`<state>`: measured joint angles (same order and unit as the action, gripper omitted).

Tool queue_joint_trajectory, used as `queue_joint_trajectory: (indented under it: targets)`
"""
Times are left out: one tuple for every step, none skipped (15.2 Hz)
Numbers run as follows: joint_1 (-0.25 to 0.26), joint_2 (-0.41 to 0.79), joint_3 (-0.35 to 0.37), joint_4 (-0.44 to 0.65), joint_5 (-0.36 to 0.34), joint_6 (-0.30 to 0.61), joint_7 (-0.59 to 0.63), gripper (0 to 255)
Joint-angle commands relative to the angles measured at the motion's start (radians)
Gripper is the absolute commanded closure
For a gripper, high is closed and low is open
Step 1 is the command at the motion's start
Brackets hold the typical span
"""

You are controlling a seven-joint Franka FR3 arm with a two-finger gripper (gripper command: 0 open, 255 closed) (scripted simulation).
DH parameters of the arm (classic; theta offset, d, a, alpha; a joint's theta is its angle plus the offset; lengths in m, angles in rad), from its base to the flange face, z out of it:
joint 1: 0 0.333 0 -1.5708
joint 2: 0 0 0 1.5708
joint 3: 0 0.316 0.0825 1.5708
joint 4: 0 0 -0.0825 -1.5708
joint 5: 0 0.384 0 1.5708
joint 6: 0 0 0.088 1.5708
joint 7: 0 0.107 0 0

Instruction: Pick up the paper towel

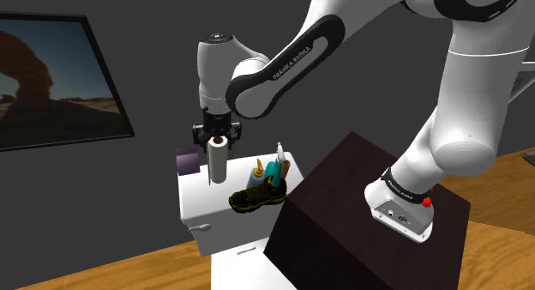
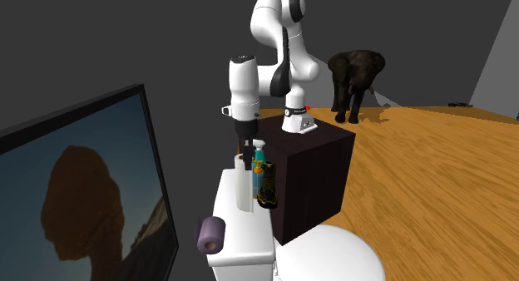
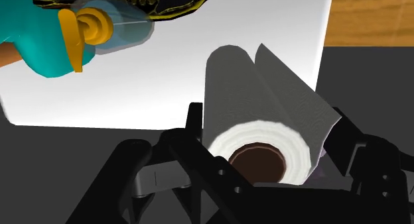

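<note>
Fingers (image 3: 194,123) of the black gripper (image 3: 269,126) clasp the white paper towel (image 3: 259,83) from both sides, the roll standing upright over the white toilet tank lid (image 3: 166,77). Farther along the lid sit a teal spray bottle (image 3: 36,47) and a black-and-yellow shoe (image 3: 133,0), with wooden floor (image 3: 371,17) beyond.

A white toilet tank (image 1: 194,192) stands against a dark grey wall (image 1: 154,39), above a wooden floor (image 2: 432,188). Near one end of the tank lid a black-and-yellow shoe (image 1: 257,197) lies at the front edge, with a teal bottle (image 1: 273,171) with an orange nozzle upright just behind it. A purple roll (image 2: 211,234) sits at the opposite end's edge. A framed desert picture (image 1: 51,82) hangs on the wall, and a dark elephant figure (image 2: 356,80) stands on the floor well apart.
</note>
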<state>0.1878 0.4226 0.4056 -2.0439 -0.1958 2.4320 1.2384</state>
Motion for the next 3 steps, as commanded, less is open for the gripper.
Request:
queue_joint_trajectory:
  targets:
    - [-0.006, -0.022, 0.008, -0.001, 0.012, -0.02, -0.008, 255]
    - [-0.007, -0.023, 0.008, -0.001, 0.013, -0.021, -0.008, 255]
    - [-0.007, -0.023, 0.008, -0.001, 0.013, -0.021, -0.008, 255]
